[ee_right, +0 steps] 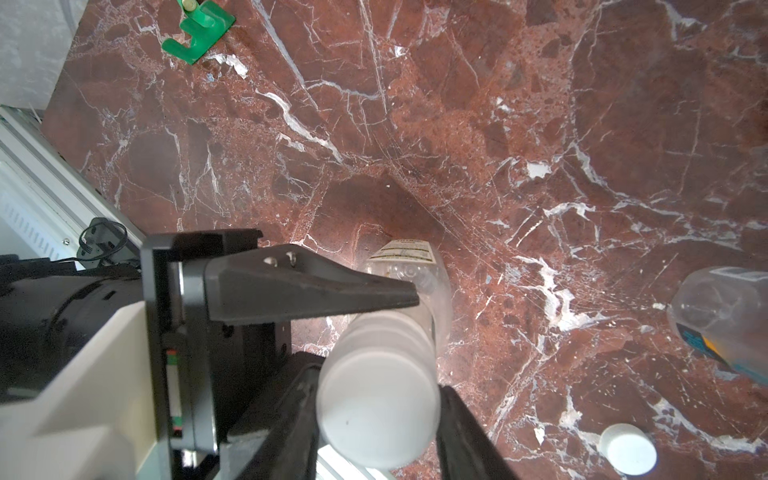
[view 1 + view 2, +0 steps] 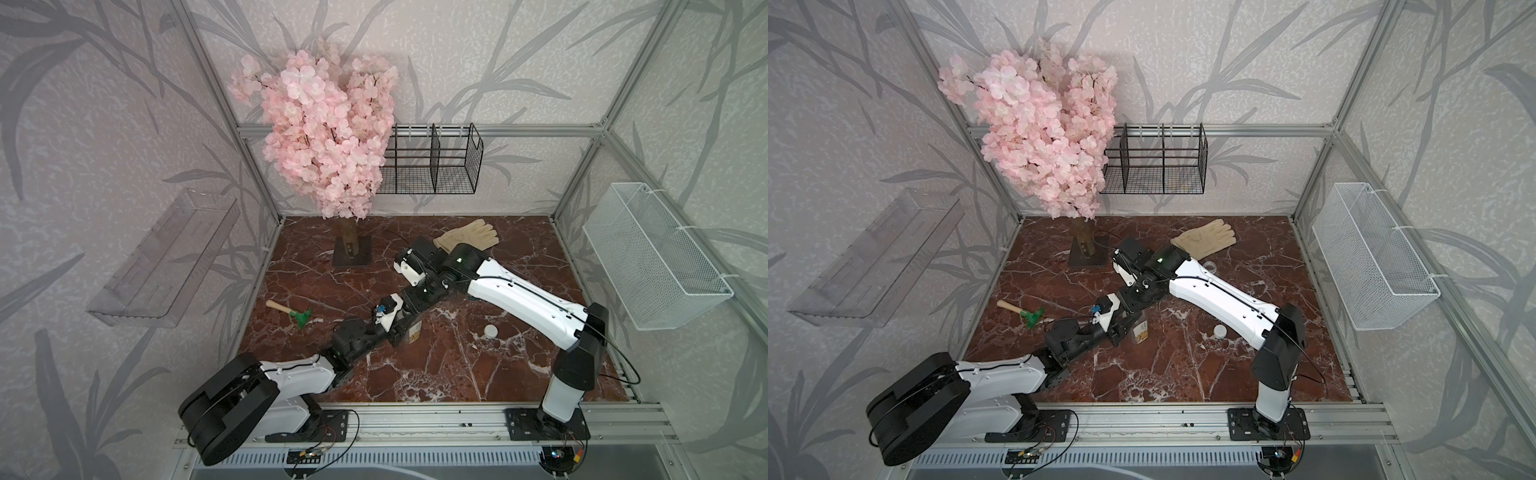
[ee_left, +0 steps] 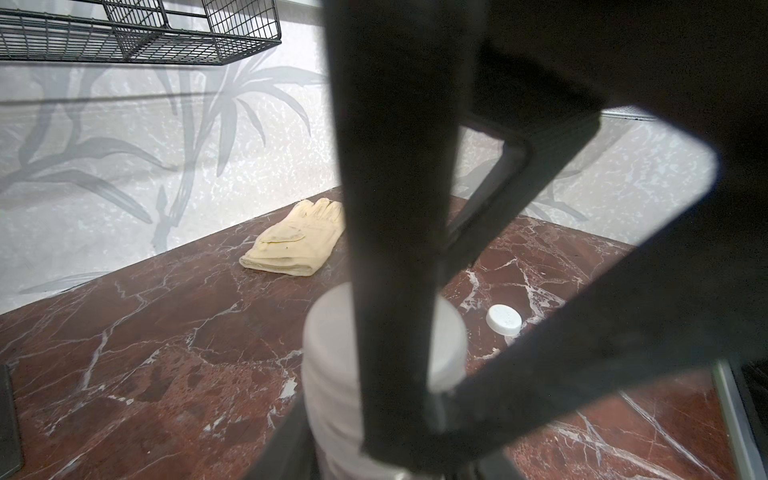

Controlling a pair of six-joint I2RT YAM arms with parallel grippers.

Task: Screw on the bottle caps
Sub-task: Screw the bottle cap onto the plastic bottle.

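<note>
A clear bottle (image 2: 415, 331) with a white-yellow label (image 1: 405, 251) stands upright mid-table. My left gripper (image 3: 365, 457) is shut on it from the side; one of its fingers (image 1: 311, 286) lies against the bottle's shoulder. A white bottle cap (image 1: 374, 399) sits on top of this bottle, and my right gripper (image 1: 376, 411) comes down from above, shut on it, a finger touching each side. Another bottle cap (image 2: 491, 331) lies loose on the table to the right. The rounder bottle (image 1: 723, 316) with a blue label stands behind the right arm.
A tan glove (image 2: 467, 237) lies at the back. A green hand rake (image 2: 291, 314) lies to the left. A pink blossom tree (image 2: 324, 137) stands at the back left. A black wire shelf (image 2: 432, 162), a white mesh basket (image 2: 656, 257) and a clear tray (image 2: 166, 257) hang on the walls.
</note>
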